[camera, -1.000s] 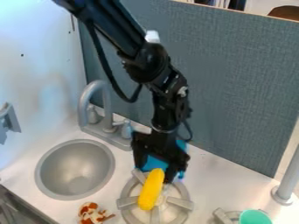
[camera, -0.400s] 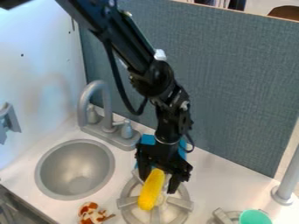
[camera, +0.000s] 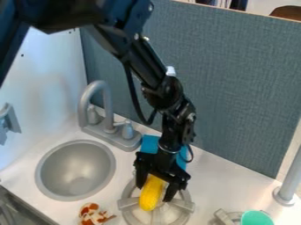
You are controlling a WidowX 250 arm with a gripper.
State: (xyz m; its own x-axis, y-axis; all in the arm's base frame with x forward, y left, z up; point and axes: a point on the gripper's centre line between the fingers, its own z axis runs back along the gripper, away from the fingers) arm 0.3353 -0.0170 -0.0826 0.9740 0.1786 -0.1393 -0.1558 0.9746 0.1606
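Observation:
The black gripper (camera: 155,192) hangs over the burner at the lower centre, its two fingers apart with one on each side of a yellow, corn-like toy (camera: 152,194). That toy lies lengthwise on the grey burner grate (camera: 185,205), its upper end under the gripper. Whether the fingers touch it, I cannot tell. Behind the gripper is a blue object (camera: 150,143), partly covered by it.
Left of the burner are a round grey sink (camera: 75,171) and a grey faucet (camera: 97,105). A red-and-white toy (camera: 93,214) lies below the sink. At the lower right are a green cup (camera: 256,218) and a grey post (camera: 289,180). A blue-grey panel (camera: 235,88) stands behind.
The gripper has come forward and down, from behind the yellow toy to around its upper end. More of the blue object shows behind it. The yellow toy has hardly moved.

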